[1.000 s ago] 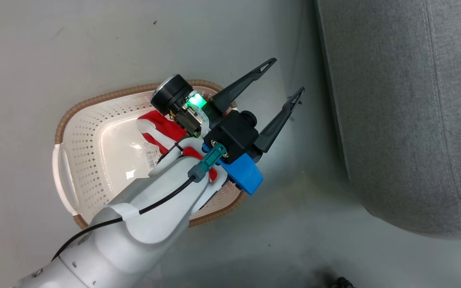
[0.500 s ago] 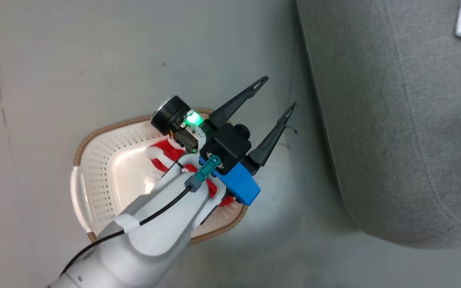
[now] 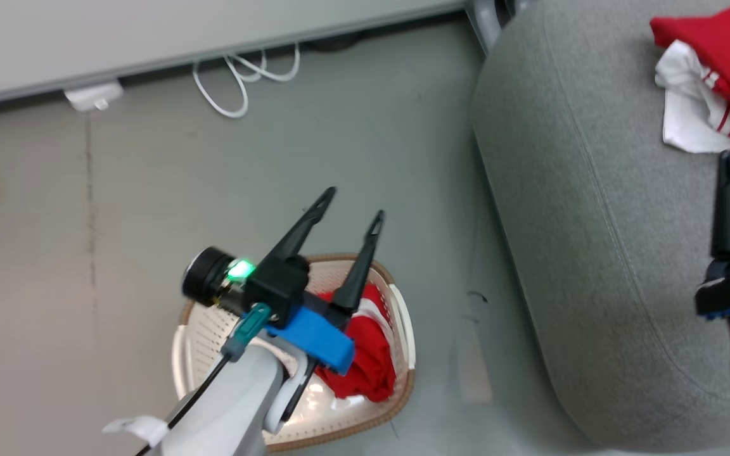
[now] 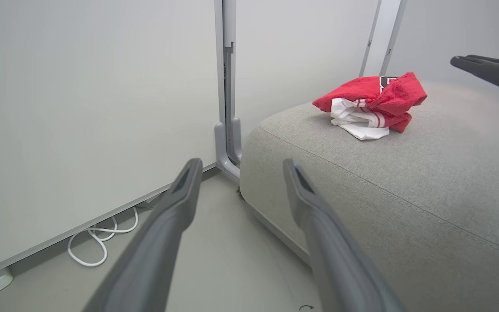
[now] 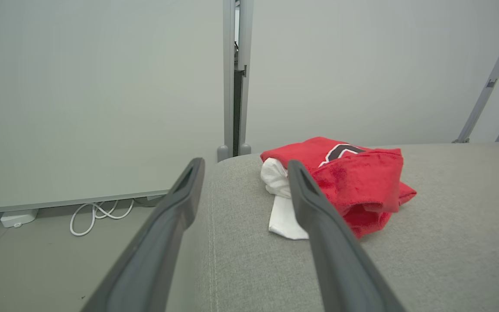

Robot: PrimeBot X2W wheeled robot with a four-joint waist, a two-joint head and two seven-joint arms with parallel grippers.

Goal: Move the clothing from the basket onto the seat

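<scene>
Clothing [image 3: 370,361], a crumpled red garment with white trim, lay in the basket [image 3: 208,329] directly beneath the left tool [image 3: 353,204], bunched toward the side nearer the seat [image 3: 593,240]. Another red-and-white pile [image 5: 349,182] sat on the seat just ahead of the right tool [image 5: 244,164]. Both tools had their fingers spread apart and held nothing. The step in hand looked like fetching the basket garment, and the left tool, hovering above it with its fingers pointing out over the floor, seemed best placed. To do it well, it would likely have to tip its fingers downward, descend inside the basket and close on a thick fold near the middle of the bunch rather than a loose edge, so the cloth came up whole. Catching the brown rim [image 3: 330,257] could drag the basket along.
</scene>
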